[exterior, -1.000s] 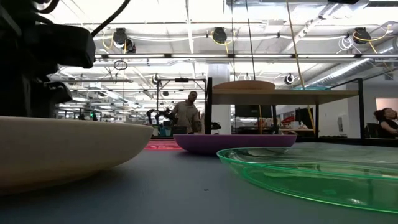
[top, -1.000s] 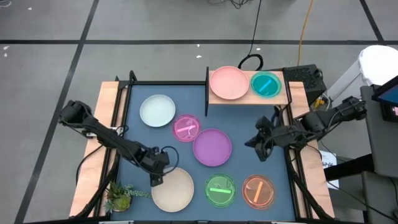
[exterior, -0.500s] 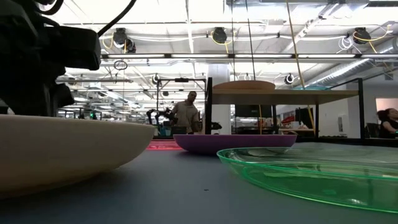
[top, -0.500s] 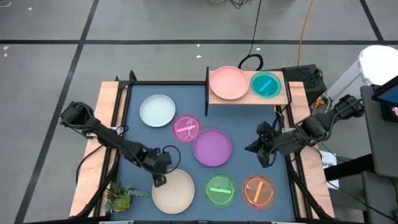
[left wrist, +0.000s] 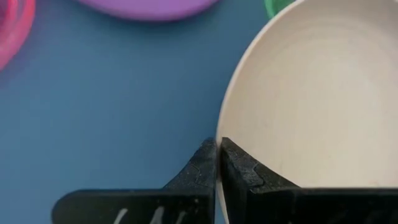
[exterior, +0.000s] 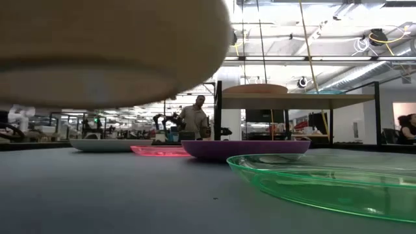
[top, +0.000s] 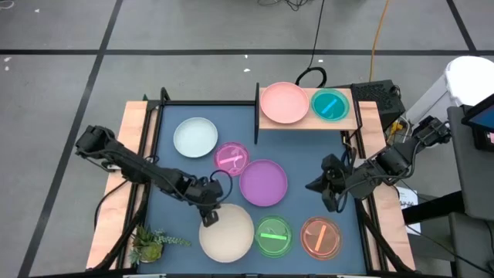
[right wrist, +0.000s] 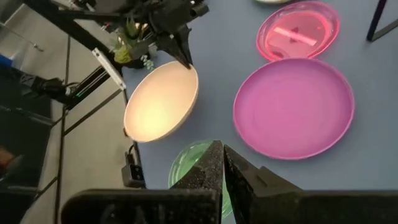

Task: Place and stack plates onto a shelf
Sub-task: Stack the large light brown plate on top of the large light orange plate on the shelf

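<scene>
Your left hand [top: 207,218] had pinched its fingers tight on the rim of the large round cream plastic plate [top: 227,232], and the plate hung clear of the blue desk [top: 166,166], as the low view showed by its raised underside. You held it by one edge only, so the far side was likely to droop; your wrist was tilted and the carry brisk, but you did well to lift high enough to pass over the large round purple plate [top: 264,182] lying just beyond the hand.

The light-wood shelf [top: 354,116] stood well apart from that hand, across the desk, and already carried the large salmon-pink plate [top: 283,103] with the small translucent teal plate [top: 329,104] beside it. I judged the salmon-pink plate the natural place to stack onto.

The cream plate looked smooth, shallow and plain, with a thin upturned lip where the fingers gripped it, and a matt face that seemed unlikely to slip.

Your right hand [top: 336,198] waited near the desk's right side, fingers closed on nothing.
</scene>
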{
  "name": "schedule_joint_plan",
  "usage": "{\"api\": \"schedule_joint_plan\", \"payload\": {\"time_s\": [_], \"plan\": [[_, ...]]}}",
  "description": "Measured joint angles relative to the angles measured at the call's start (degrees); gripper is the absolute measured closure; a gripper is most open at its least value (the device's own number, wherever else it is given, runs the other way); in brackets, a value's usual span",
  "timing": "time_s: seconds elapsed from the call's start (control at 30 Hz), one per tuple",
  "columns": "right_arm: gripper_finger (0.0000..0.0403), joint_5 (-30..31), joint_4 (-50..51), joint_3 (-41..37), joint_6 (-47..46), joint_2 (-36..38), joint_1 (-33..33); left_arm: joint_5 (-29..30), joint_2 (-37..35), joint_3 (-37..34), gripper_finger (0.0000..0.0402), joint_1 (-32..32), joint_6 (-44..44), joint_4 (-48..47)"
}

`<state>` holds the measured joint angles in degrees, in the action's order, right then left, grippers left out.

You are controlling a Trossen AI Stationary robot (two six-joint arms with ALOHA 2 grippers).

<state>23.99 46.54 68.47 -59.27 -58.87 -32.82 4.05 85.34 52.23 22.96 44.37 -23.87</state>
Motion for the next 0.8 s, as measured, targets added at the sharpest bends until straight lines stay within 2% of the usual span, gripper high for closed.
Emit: {"api": "schedule_joint_plan", "payload": {"time_s": [0.23,0.4,0.8], "plan": [[0.0403,4.1,0.0,0.0,0.9,0.0,0.1,2.6,0.0,12.1,0.0394,-4.8,-7.0,-11.1],[0.0403,6.5,0.6,0.0,1.9,0.4,0.1,4.8,0.0,20.6,0.0394,-10.6,-8.0,-16.3],[0.0403,11.0,2.2,0.0,3.5,4.6,0.1,7.4,0.0,35.9,0.0394,-30.6,-15.2,-15.9]]}}
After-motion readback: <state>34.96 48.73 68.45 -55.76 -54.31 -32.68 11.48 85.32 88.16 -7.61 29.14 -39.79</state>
